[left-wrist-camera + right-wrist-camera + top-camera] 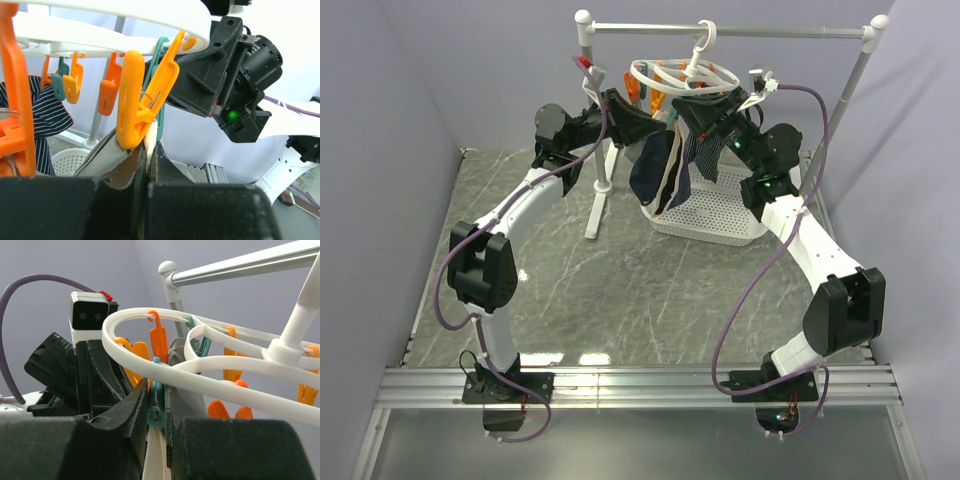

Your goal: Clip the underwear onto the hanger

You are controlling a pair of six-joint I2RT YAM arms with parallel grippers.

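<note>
Left gripper (147, 152) clamps the underwear (645, 178); right gripper (156, 390) squeezes a teal clothespin (156, 415). Clipping is in hand. The next move likely calls for feeding fabric in, then releasing.

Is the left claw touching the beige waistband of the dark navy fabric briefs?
Touching. Left wrist view: the left claw is shut on the beige waistband, fabric squeezed in its closed gap.

The hanger (690, 74) is white. Its pegs (131, 100) are orange and teal. The underwear (646, 172) under the hanger is dark blue.

Overhead view — wrist views under hanger (692, 72)
</note>
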